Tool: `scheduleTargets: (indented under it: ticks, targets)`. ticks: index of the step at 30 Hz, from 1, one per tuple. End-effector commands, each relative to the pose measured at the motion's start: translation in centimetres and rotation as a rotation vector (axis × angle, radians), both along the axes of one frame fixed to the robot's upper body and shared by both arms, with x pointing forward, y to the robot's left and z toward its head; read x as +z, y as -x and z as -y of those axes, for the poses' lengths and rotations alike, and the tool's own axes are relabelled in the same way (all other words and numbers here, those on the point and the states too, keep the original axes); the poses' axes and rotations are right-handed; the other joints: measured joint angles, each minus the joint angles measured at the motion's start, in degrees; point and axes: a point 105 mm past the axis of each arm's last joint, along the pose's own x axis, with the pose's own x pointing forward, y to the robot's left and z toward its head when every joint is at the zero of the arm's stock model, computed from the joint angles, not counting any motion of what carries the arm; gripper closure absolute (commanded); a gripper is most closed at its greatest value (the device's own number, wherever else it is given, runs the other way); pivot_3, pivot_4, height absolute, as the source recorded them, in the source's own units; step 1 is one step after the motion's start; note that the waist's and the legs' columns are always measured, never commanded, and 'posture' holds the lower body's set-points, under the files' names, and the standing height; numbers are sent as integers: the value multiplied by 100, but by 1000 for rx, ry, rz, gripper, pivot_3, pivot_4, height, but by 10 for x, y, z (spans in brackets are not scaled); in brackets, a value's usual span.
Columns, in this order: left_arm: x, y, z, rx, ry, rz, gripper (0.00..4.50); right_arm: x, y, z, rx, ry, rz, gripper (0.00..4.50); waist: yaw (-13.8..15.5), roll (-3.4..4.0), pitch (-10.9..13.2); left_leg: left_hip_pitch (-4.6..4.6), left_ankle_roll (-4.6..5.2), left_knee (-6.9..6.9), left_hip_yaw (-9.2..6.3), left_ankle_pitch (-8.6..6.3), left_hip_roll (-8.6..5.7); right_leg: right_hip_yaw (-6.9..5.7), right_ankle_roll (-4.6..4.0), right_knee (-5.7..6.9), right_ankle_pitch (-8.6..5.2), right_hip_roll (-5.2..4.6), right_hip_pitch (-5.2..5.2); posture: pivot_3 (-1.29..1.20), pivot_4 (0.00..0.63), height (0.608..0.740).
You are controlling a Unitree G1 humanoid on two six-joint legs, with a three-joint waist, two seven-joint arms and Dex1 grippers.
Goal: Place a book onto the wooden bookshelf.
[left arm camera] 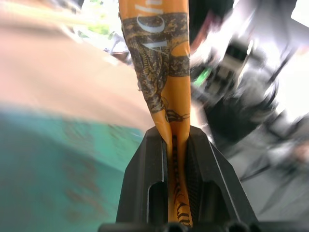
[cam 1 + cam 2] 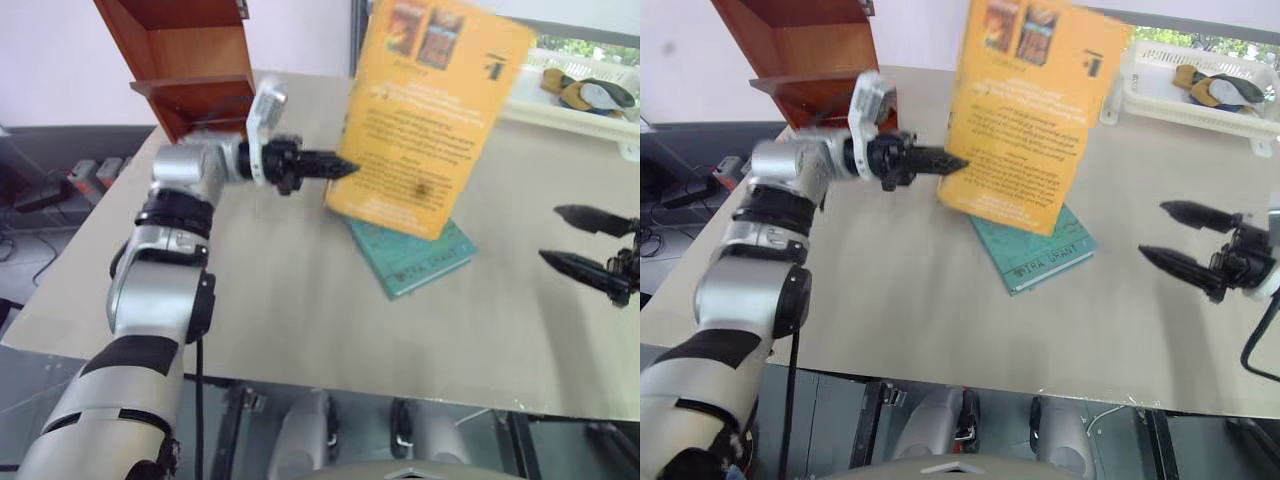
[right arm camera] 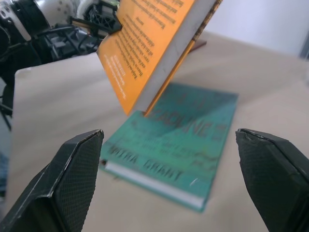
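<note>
A tan table (image 2: 300, 300) spans the middle of the head camera frame. Just above centre, the left gripper (image 2: 340, 167) has its two black fingers clamped on the near edge of the book (image 2: 430, 110), a thick orange-yellow paperback. The book hangs lifted and tilted above the table, its back cover facing the camera, with two small pictures at its top edge and dark text below. In the left wrist view the fingers pinch the book's orange edge (image 1: 169, 96) between them.

Flat on the table directly under the lifted book lies a thinner teal book (image 2: 415, 255); the two are apart.

The wooden bookshelf (image 2: 185, 60), reddish-brown with a slanted side panel, stands at the upper left of the frame, at the table's far edge.

At the upper right, a white plastic basket (image 2: 1160, 95) sits on the table, holding a few yellow and dark items too small to identify.

At the right edge, the right gripper (image 2: 578, 240) hovers over the table with its jaws spread wide apart, empty.
</note>
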Motion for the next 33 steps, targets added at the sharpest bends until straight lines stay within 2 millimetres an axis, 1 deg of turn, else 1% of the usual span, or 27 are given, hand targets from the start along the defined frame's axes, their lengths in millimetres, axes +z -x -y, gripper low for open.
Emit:
scheduleTargets:
  ticks: [1, 3, 4, 5, 6, 7, 11, 15, 17, 20, 22, 25, 29, 31, 33]
  targets:
    - [16, -8, 2, 68, -200, 331, 4310, 10, -6, 8, 39, -69, 36, 0, -2, 2, -1, 2, -2, 0, 4, 1, 0, 3, 0, 1, 0, 1, -1, 0, 150, 712]
    - [19, -18, -4, 139, -427, 572, 4310, 15, -11, 9, 77, -118, 34, 0, -11, 1, 1, 1, -3, -1, 6, 2, 2, 4, 0, 2, 1, 6, -3, 0, 150, 712]
    - [25, -21, -6, 161, -508, 663, 4310, 17, -13, 9, 97, -145, 33, 0, -14, 1, 3, 1, -3, -1, 7, 2, 4, 5, 0, 2, 1, 10, -3, 0, 150, 712]
    - [37, -23, -4, 200, -530, 727, 4310, 19, -15, 8, 121, -175, 30, 0, -15, -4, 5, 1, -4, -2, 10, 3, 5, 6, -1, 2, 1, 12, -5, 0, 150, 712]
    - [54, -25, -1, 249, -525, 798, 4310, 20, -18, 6, 144, -199, 28, 0, -4, -1, 6, 1, -4, -1, 9, 3, 8, 6, -1, 2, 1, 14, -5, 0, 150, 712]
    - [66, -26, 1, 283, -511, 839, 4310, 21, -20, 5, 159, -214, 27, 0, -3, -1, 6, 1, -3, -1, 10, 3, 6, 7, -1, 2, 1, 12, -5, 0, 150, 712]
    - [107, -29, 3, 369, -537, 1064, 4310, 18, -33, 1, 187, -220, 26, 0, 12, -1, 7, -2, 1, 0, 12, 0, 5, 9, 2, 1, 1, 8, -6, 0, 150, 712]
    - [129, -29, 5, 398, -591, 1194, 4310, 20, -40, 0, 199, -223, 34, 0, 6, 1, 8, -6, 5, -2, 25, -2, 3, 12, 5, 1, 0, 6, -13, 0, 150, 712]
    - [129, -31, 0, 405, -655, 1207, 4310, 22, -44, 0, 202, -220, 41, 0, -2, 3, 9, -6, 5, -3, 31, -3, 4, 13, 7, 2, -1, 6, -15, 0, 150, 712]
    - [123, -37, -21, 443, -806, 1182, 4310, 29, -47, 3, 205, -212, 64, 0, -15, 7, 12, -2, 4, -4, 39, -2, 5, 17, 9, 7, -2, 7, -19, 0, 150, 712]
    - [123, -39, -36, 479, -877, 1195, 4310, 34, -48, 5, 208, -214, 80, 0, -43, 7, 13, -2, 4, -4, 48, -2, 7, 25, 10, 16, -3, 9, -27, 0, 150, 712]
    - [133, -41, -68, 588, -959, 1187, 4310, 44, -49, 6, 229, -221, 97, 0, -58, 6, 13, -4, 4, -3, 64, -2, 9, 42, 9, 39, -3, 7, -48, 0, 150, 712]
    - [145, -41, -106, 726, -1058, 1163, 4310, 48, -49, 4, 264, -228, 102, 0, -76, 4, 15, -6, 4, -1, 78, -2, 9, 54, 9, 54, -3, 5, -62, 0, 150, 712]
    - [147, -40, -123, 781, -1096, 1147, 4310, 50, -48, 0, 296, -236, 96, 0, -81, 4, 15, -6, 4, -1, 81, -2, 9, 55, 10, 55, -4, 2, -63, 0, 150, 712]
    - [148, -40, -134, 818, -1121, 1129, 4310, 51, -46, -3, 331, -239, 83, 0, -70, 4, 15, -7, 4, -2, 80, -3, 8, 55, 14, 56, -6, -2, -63, 0, 150, 712]
